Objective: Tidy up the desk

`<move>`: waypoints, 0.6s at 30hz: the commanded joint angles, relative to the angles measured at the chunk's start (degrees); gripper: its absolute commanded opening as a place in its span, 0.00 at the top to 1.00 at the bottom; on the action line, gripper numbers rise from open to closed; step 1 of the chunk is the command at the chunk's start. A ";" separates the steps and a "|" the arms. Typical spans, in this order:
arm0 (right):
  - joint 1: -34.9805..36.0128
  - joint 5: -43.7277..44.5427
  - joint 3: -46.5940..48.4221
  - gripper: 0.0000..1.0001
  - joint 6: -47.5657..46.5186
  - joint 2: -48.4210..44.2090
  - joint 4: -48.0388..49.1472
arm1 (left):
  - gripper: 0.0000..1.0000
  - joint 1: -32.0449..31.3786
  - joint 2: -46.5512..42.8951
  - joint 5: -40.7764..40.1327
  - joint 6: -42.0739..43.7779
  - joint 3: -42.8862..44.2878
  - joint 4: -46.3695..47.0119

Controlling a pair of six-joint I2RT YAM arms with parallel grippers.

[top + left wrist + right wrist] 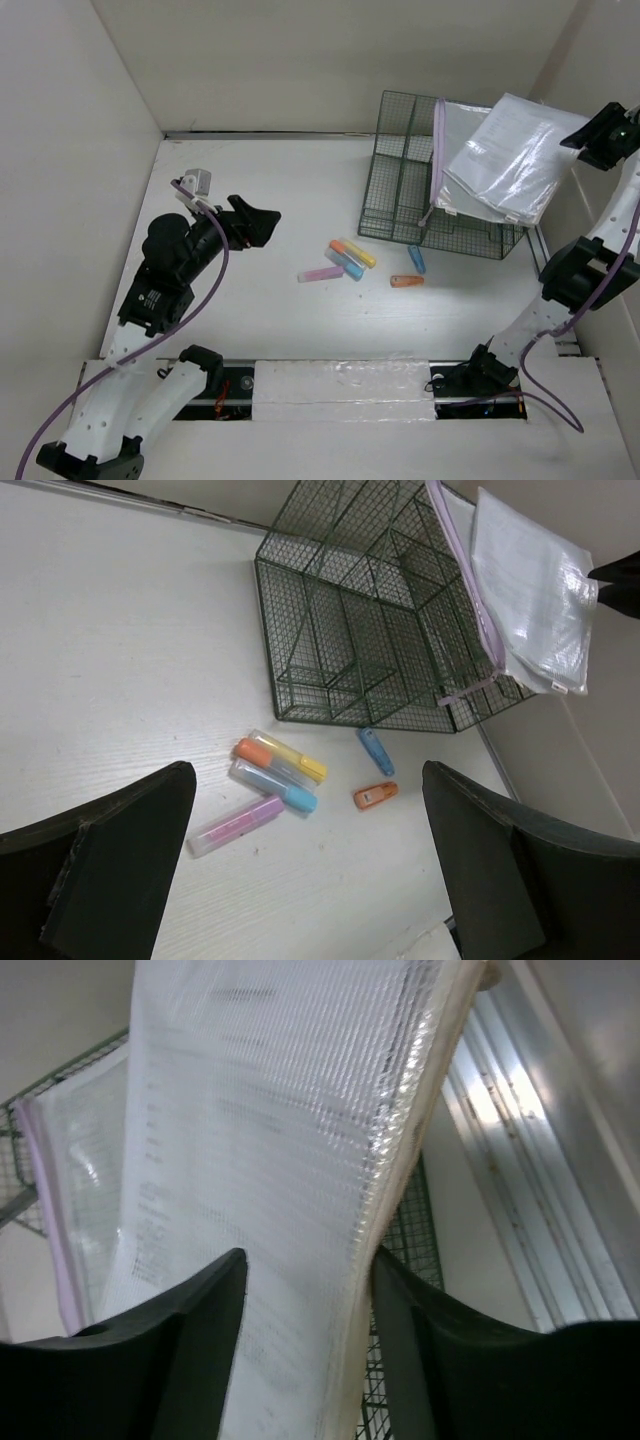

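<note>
A: Right, surface first. What does the top view give?

B: The desk is matte white and fills the floor of the view. Upright white wall panels close it on the left, far and right sides. Both arm bases sit at its near edge, with a white padded strip between them.

A: Objects on it?

B: A dark green wire rack stands at far right, near the right panel. On its near side is a cluster lying flat and close together: yellow marker, orange marker, blue marker, pink marker. Right of these are a small blue piece, just beside the rack's near foot, and a small orange piece. The two are apart from each other.

A: Left gripper?

B: The left gripper is over the left half of the desk, fingers spread wide, holding nothing. Bare desk lies between it and the markers.

A: Right?

B: The right gripper is raised at far right, fingers half open at the right edge of a clear pouch with papers inside. The pouch hangs tilted over the rack's right part with another, purple-edged pouch beneath it. It covers those compartments from above.
</note>
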 commanded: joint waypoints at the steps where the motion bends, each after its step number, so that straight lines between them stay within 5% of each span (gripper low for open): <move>1: 0.89 10.58 3.56 0.46 0.16 1.31 -0.81 | 0.08 -0.23 0.55 2.27 1.14 -0.06 3.11; 13: 5.10 12.79 -1.52 0.87 -1.25 3.08 6.56 | 0.09 -0.23 1.69 2.89 1.58 -0.32 3.19; 18: 7.13 10.07 -2.51 0.90 -1.07 1.23 12.11 | 0.09 -0.23 2.31 3.68 1.66 -0.50 3.28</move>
